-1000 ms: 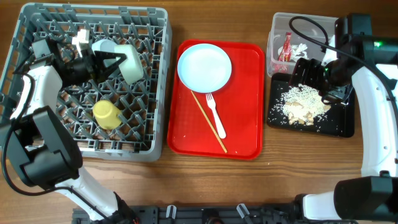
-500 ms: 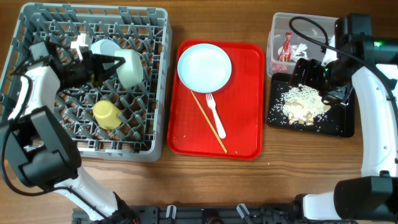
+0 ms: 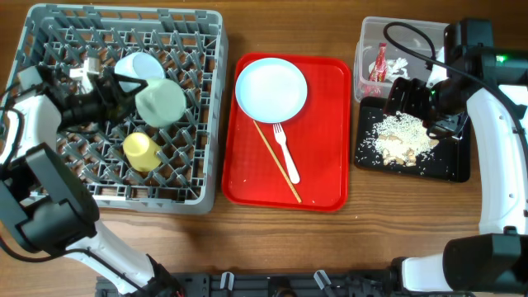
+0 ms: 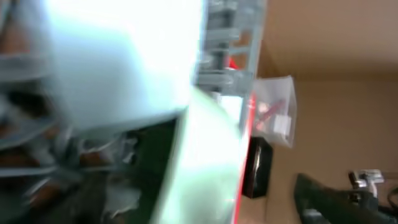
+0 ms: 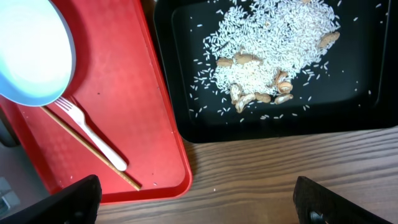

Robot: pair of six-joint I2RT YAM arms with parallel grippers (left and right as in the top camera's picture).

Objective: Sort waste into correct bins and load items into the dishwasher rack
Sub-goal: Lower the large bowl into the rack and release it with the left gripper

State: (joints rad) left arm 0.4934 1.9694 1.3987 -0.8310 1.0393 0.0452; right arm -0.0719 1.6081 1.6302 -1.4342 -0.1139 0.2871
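Note:
The grey dishwasher rack [image 3: 206,49] holds the pale green bowl [image 3: 162,101], tilted on the pegs, the small blue cup [image 3: 139,66] and the yellow cup [image 3: 142,151]. My left gripper [image 3: 128,91] stands open at the bowl's left rim; its wrist view is blurred, with the blue cup and the bowl [image 4: 199,168] at its left and middle. The blue plate [image 3: 271,89], white fork [image 3: 286,153] and chopstick [image 3: 276,162] lie on the red tray [image 3: 326,177]. My right gripper [image 5: 199,208] hangs open and empty over the black tray [image 3: 450,165] of food scraps [image 3: 400,136].
The clear tub [image 3: 367,37] at the back right holds the red wrapper [image 3: 379,62] and the white napkin [image 3: 400,64]. In the right wrist view the black tray's [image 5: 168,74] wall sits close beside the red tray's [image 5: 155,112] edge, bare wood table in front.
My left gripper has opened and drawn back to the left. The green bowl has come out of its grip and settled lower on the rack pegs. The right arm has not moved.

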